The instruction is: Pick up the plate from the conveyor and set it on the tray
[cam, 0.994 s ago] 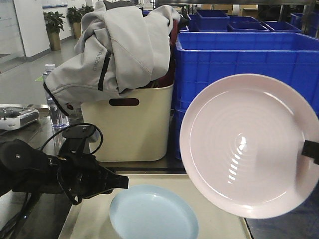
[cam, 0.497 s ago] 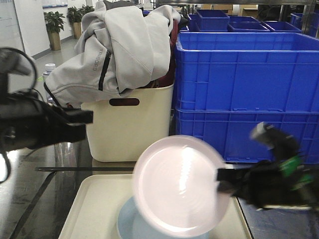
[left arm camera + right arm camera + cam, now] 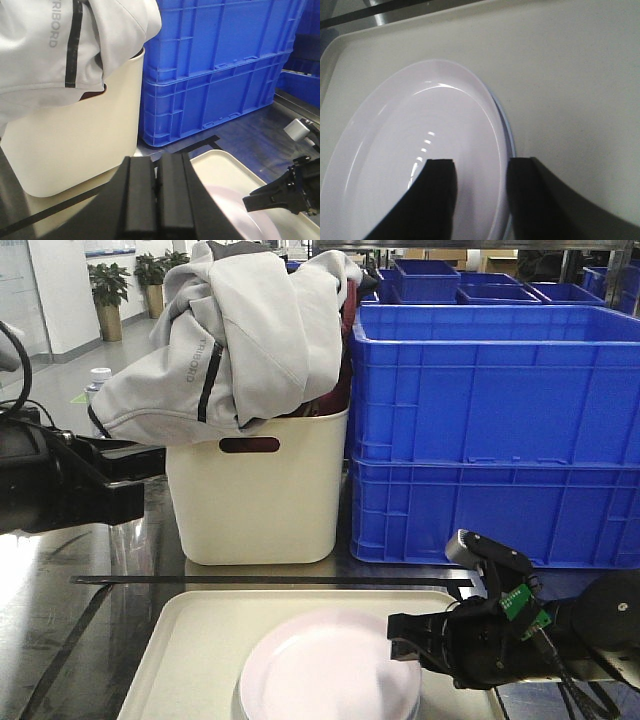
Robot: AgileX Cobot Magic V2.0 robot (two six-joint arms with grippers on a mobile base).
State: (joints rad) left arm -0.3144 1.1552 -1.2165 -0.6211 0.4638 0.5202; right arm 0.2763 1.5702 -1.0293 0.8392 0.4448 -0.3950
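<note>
Pink plate (image 3: 330,665) lowered onto tray (image 3: 190,640), right fingers (image 3: 440,200) astride its rim, left fingers (image 3: 157,192) closed, jacket (image 3: 225,335) reading "TRIBORD"

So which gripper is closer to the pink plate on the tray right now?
The right. The right gripper is at the pink plate's rim, one finger over the plate and one outside it. The left gripper is shut and held up to the left of the tray, off the plate.

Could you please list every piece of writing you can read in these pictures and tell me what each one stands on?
"TRIBORD": printed down the grey jacket draped over the cream tub, by its black zip; the left wrist view shows only "RIBORD".
The posters on the far white wall: too blurred to read.
No other text shows.
</note>
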